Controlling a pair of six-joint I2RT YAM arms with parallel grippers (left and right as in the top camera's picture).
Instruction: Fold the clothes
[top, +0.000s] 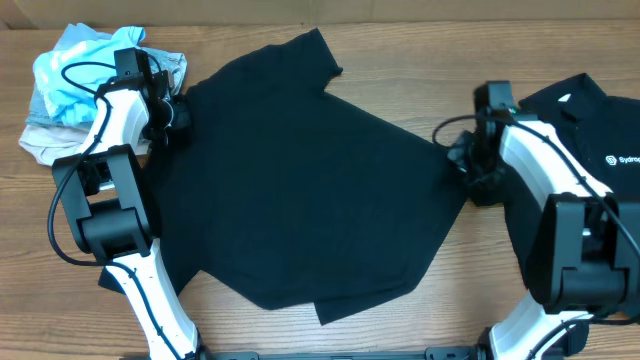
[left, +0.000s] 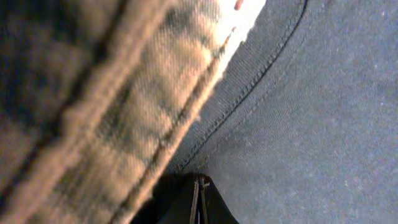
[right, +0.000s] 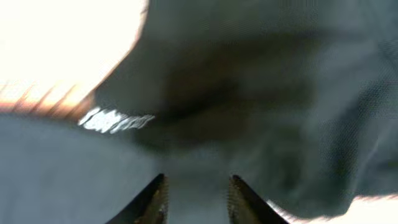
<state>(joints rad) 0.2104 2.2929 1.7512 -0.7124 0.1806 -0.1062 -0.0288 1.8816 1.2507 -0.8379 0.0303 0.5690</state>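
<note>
A plain black shirt (top: 300, 190) lies spread flat across the middle of the table. My left gripper (top: 170, 112) is at its upper left edge. In the left wrist view that gripper (left: 200, 182) is shut, its tips pinching dark cloth just below the stitched neck hem (left: 261, 74). My right gripper (top: 466, 165) is at the shirt's right edge. Its jaws (right: 199, 180) stand apart, with black cloth lying between the fingers (right: 155, 199). A second black shirt (top: 590, 120), collared with white lettering (top: 628, 160), lies at the far right.
A heap of light-blue, grey and beige garments (top: 75, 85) sits at the back left, right beside my left arm; beige cloth (left: 93, 106) fills the left of the left wrist view. White lettering (right: 115, 121) shows blurred in the right wrist view.
</note>
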